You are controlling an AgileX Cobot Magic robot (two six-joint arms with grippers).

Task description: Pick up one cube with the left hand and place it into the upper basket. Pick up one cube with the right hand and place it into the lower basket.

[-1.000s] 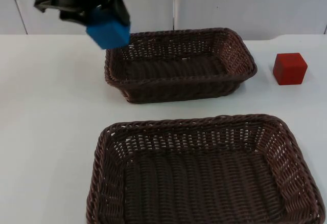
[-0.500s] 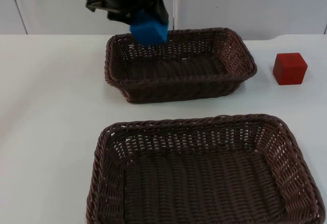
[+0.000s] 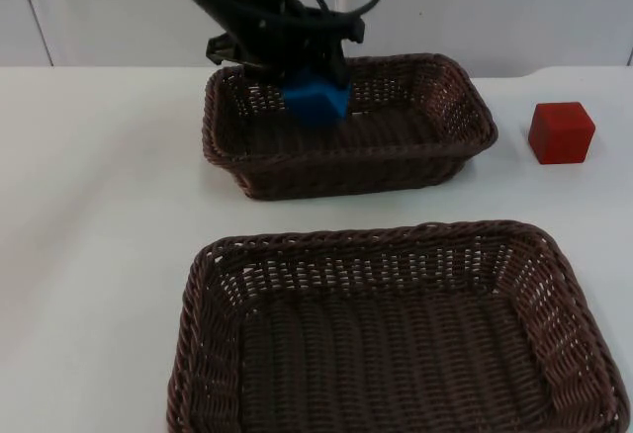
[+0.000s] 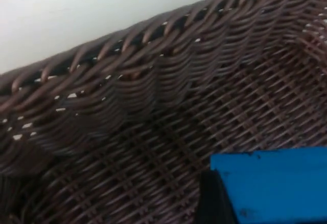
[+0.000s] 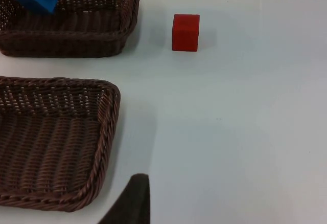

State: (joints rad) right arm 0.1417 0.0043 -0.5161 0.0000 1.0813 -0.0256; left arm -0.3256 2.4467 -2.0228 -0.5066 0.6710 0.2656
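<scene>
— Status of the left gripper [image 3: 315,85]?
— I see it inside the upper basket [image 3: 465,107], upper centre of the top view, jaws clamped on the blue cube [image 3: 316,99].
— The right gripper?
— Waiting; I cannot tell its jaw state. The red cube [image 3: 561,132] sits on the white table [image 3: 89,216] at right, beside the upper basket. The lower basket [image 3: 203,354] lies below.

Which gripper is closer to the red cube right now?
Right, going by its wrist view: the right gripper waits over bare table facing the red cube. The left gripper holds the blue cube inside the upper basket.
</scene>
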